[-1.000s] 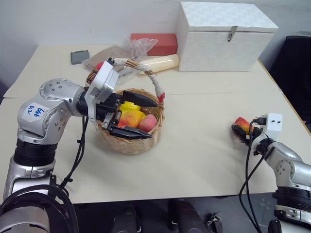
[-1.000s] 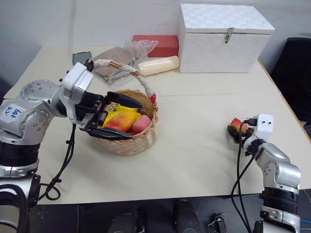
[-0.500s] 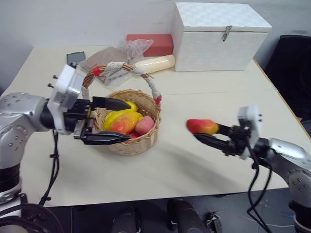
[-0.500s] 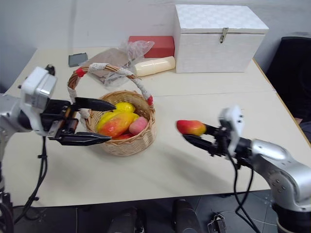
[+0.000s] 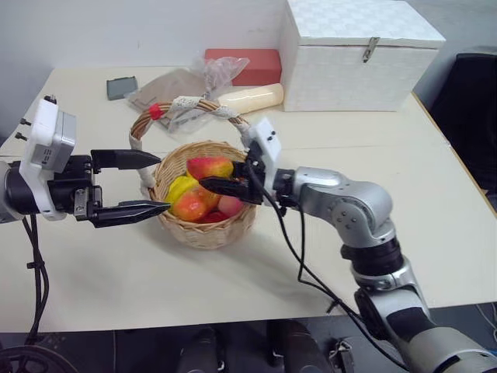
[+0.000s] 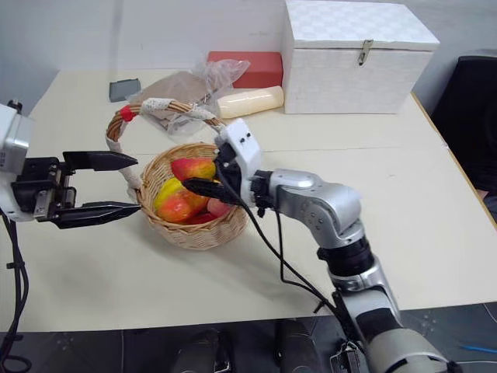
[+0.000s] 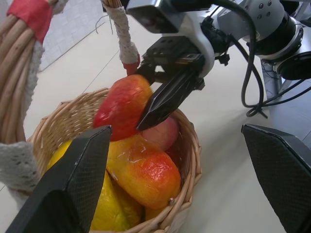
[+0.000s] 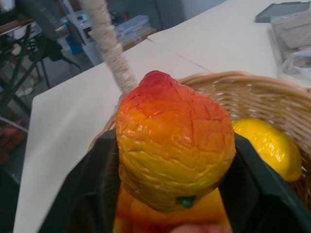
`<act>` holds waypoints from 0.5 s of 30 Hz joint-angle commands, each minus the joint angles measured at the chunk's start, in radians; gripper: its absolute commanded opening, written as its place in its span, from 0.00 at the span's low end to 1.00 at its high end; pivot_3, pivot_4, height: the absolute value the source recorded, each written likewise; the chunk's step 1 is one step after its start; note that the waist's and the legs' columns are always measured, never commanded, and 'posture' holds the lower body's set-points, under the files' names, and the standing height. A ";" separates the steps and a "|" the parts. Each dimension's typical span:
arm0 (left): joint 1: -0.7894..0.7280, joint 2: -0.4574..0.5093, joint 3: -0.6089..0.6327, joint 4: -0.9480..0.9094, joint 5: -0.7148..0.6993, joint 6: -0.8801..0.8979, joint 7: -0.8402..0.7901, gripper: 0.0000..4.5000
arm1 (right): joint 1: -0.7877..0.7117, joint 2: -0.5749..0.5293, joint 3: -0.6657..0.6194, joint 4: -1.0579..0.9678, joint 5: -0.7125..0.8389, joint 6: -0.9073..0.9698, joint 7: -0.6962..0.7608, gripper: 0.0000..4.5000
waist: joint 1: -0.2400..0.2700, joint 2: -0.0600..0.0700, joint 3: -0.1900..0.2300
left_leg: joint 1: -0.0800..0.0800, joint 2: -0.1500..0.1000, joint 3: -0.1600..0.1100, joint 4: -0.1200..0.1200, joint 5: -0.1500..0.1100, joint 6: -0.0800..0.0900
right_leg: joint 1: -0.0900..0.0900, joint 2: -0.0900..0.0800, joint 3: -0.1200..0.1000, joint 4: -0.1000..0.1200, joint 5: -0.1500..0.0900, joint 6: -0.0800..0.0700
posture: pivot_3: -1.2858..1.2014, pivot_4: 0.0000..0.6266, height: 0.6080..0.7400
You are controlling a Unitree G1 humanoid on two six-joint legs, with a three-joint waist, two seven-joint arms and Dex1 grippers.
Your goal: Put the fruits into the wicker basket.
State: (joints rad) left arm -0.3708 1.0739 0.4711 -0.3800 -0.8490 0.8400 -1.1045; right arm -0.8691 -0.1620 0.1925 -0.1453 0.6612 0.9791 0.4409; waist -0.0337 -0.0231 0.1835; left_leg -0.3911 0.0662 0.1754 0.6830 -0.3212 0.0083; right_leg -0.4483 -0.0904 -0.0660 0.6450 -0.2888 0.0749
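Left eye view: large beige table (image 5: pixel 326 233) carrying a white lidded box with a metal clasp (image 5: pixel 357 54) at the far edge, with a flat red box (image 5: pixel 248 66), a cream cylindrical roll (image 5: pixel 250 98), crumpled clear plastic bags (image 5: pixel 203 81) and a small grey rectangular card (image 5: pixel 122 87) along the back. Round light-brown wicker basket (image 5: pixel 203 231) sits near mid-table, its tall arched handle wrapped in white lace with red ribbon (image 5: pixel 159 111) at the joint. Right gripper (image 5: pixel 229 177) reaches in from the robot's right, pointing roughly level toward the left, over the basket's opening; its black fingers (image 7: pixel 163 102) are clamped on the small red-and-yellow fruit (image 5: pixel 208 166), which is held just above the contents, not resting on them. This fruit's long axis runs along the fingers, red end away from the wrist, yellow-orange end with a small green stem mark nearer it; skin crackled and matte in the right wrist view. Inside the basket: elongated orange-yellow mango (image 5: pixel 191 205) lying slantwise, a yellow lemon-like fruit (image 8: pixel 269 145) behind it, and a round pink peach (image 7: pixel 164 136) against the wall beside the right gripper. Left gripper (image 5: pixel 138 185) hangs just outside the basket's left rim, fingers spread wide, holding nothing.
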 commanded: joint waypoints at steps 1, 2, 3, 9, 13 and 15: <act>0.004 -0.001 0.021 -0.023 -0.019 -0.021 0.014 1.00 | -0.023 0.030 -0.045 -0.026 0.023 0.033 -0.023 0.86 | -0.001 0.000 0.000 | 0.000 0.000 0.000 0.000 0.000 0.000 | 0.000 0.000 0.000 0.000 0.000 0.000 | 0.52 0.24 1.00; 0.003 -0.002 0.016 -0.022 -0.021 -0.024 0.015 1.00 | -0.024 0.034 -0.057 -0.035 0.031 0.043 -0.025 0.93 | -0.001 0.000 0.000 | 0.000 0.000 0.000 0.000 0.000 0.000 | 0.000 0.000 0.000 0.000 0.000 0.000 | 0.52 0.24 1.00; -0.005 -0.006 0.002 -0.018 -0.020 -0.030 0.015 1.00 | -0.019 0.030 -0.085 -0.059 0.057 0.064 -0.027 1.00 | -0.001 0.000 0.000 | 0.000 0.000 0.000 0.000 0.000 0.000 | 0.000 0.000 0.000 0.000 0.000 0.000 | 0.52 0.24 1.00; -0.068 -0.024 -0.077 0.029 -0.004 -0.070 0.008 1.00 | 0.054 -0.050 -0.304 -0.219 0.296 0.236 -0.036 1.00 | 0.006 0.000 0.000 | 0.000 0.000 -0.001 0.000 0.000 0.000 | 0.000 0.000 -0.001 0.000 0.000 0.000 | 0.52 0.24 1.00; -0.108 -0.028 -0.123 0.067 0.013 -0.097 -0.009 1.00 | 0.158 -0.173 -0.431 -0.323 0.452 0.332 -0.071 1.00 | 0.006 -0.001 0.000 | 0.000 -0.001 -0.002 0.000 0.000 0.001 | 0.002 -0.001 -0.003 -0.002 0.000 0.000 | 0.52 0.24 1.00; -0.128 -0.029 -0.144 0.085 0.021 -0.111 -0.024 1.00 | 0.235 -0.272 -0.466 -0.386 0.454 0.326 -0.052 1.00 | 0.001 0.000 0.000 | 0.000 -0.001 -0.001 0.000 0.000 0.001 | 0.002 -0.001 -0.002 -0.004 0.000 0.000 | 0.52 0.24 1.00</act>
State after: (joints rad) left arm -0.4743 1.0357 0.3271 -0.2991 -0.8347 0.7540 -1.1134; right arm -0.6589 -0.3897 -0.2310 -0.4544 1.0772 1.3041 0.3791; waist -0.0325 -0.0235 0.1833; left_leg -0.3905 0.0651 0.1746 0.6821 -0.3216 0.0097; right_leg -0.4466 -0.0915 -0.0677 0.6383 -0.2886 0.0755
